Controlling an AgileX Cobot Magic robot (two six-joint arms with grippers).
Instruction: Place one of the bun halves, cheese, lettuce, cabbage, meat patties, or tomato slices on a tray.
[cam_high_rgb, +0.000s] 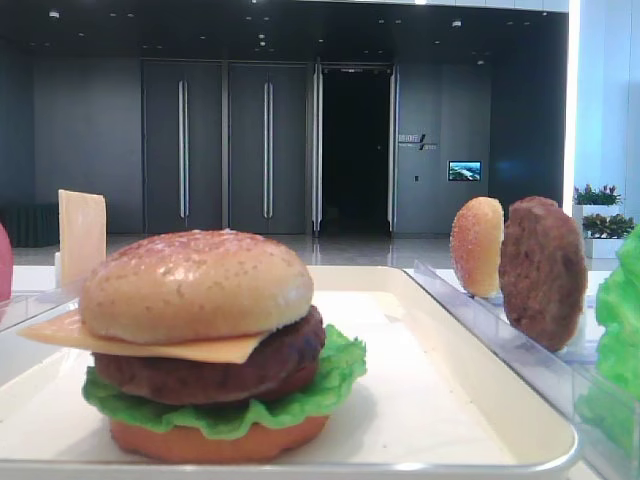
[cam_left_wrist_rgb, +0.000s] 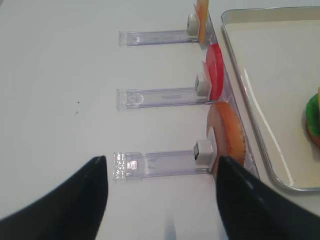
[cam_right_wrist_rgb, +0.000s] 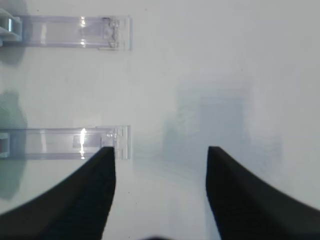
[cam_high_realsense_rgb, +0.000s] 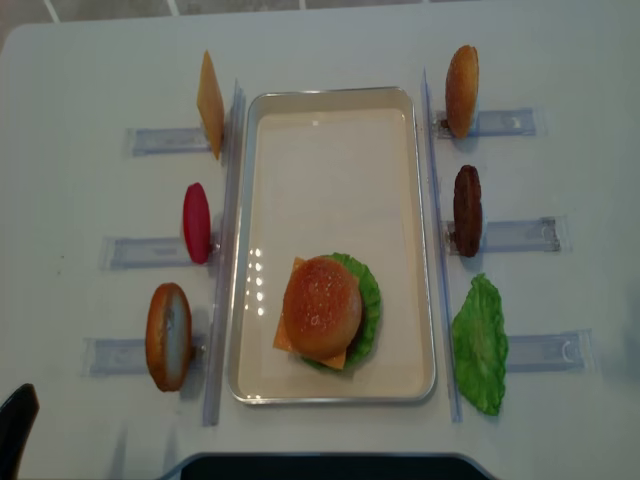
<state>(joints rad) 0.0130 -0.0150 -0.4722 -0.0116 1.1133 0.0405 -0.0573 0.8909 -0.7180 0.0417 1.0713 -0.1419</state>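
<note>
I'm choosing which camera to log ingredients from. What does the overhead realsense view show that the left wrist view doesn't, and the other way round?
Only the overhead view shows the whole burger with its bun top, and the right-side rack items: bun half, meat patty, lettuce leaf.

Only the left wrist view shows both fingers of the left tool, open over bare table.

Both show the tray, plus the left-side cheese slice, red slice and bun piece.
</note>
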